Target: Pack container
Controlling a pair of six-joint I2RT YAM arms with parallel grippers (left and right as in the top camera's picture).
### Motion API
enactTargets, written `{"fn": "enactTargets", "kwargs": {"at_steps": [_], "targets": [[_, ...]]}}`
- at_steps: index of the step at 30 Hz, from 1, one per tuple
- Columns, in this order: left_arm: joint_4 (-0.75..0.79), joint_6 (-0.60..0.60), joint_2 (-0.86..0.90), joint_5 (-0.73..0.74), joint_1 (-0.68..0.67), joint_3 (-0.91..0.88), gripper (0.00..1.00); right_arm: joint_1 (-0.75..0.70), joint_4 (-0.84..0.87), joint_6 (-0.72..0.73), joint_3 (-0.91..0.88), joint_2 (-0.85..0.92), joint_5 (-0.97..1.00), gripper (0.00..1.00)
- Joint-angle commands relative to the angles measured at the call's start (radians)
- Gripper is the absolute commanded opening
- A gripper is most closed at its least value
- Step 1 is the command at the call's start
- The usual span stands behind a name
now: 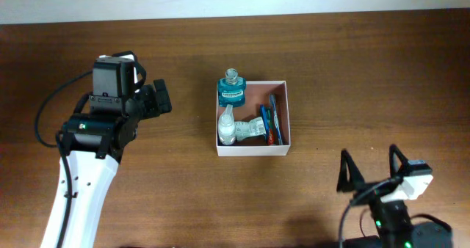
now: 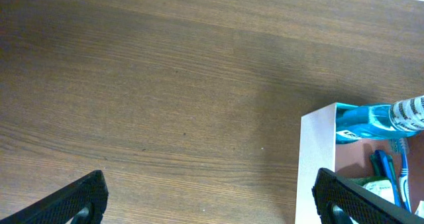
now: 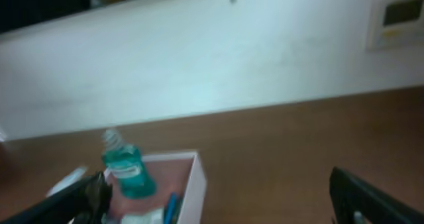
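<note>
The container (image 1: pixel 286 116) is a shallow white-walled box with a pinkish inside, at the table's middle. In it stand a teal bottle (image 1: pixel 230 91), a small white bottle (image 1: pixel 228 129), a green-labelled tube (image 1: pixel 253 129) and a blue toothbrush (image 1: pixel 273 116). My left gripper (image 1: pixel 161 97) is open and empty, left of the container. In the left wrist view the container's wall (image 2: pixel 317 158) and teal bottle (image 2: pixel 371 120) show beside my left gripper (image 2: pixel 212 197). My right gripper (image 1: pixel 372 171) is open and empty at the front right. The right wrist view shows the container (image 3: pixel 197 177) and teal bottle (image 3: pixel 127 169).
The brown wooden table (image 1: pixel 352 57) runs to a white wall at the back (image 3: pixel 199 58). A wall switch plate (image 3: pixel 395 18) shows in the right wrist view. Black cables (image 1: pixel 51 105) loop beside the left arm.
</note>
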Motion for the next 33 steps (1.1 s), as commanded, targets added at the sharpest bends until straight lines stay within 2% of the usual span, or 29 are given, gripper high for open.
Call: {"fn": "enactTargets", "kwargs": {"at_steps": [1, 7, 11, 20, 33], "targets": [[-0.001, -0.009, -0.011, 0.006, 0.003, 0.006, 0.99, -0.029, 0.155, -0.021, -0.154, -0.032, 0.008, 0.98], [-0.001, -0.009, -0.011, 0.006, 0.003, 0.006, 0.99, -0.047, 0.497, -0.053, -0.372, -0.069, 0.009, 0.98], [0.000, -0.009, -0.011, 0.006, 0.003, 0.006, 0.99, -0.068, 0.591, -0.101, -0.449, -0.076, 0.009, 0.98], [-0.001, -0.009, -0.011, 0.006, 0.003, 0.006, 0.99, -0.084, 0.561, -0.211, -0.491, -0.076, 0.008, 0.98], [-0.001, -0.009, -0.011, 0.006, 0.003, 0.006, 0.99, -0.084, 0.405, -0.224, -0.510, -0.076, 0.005, 0.98]]}}
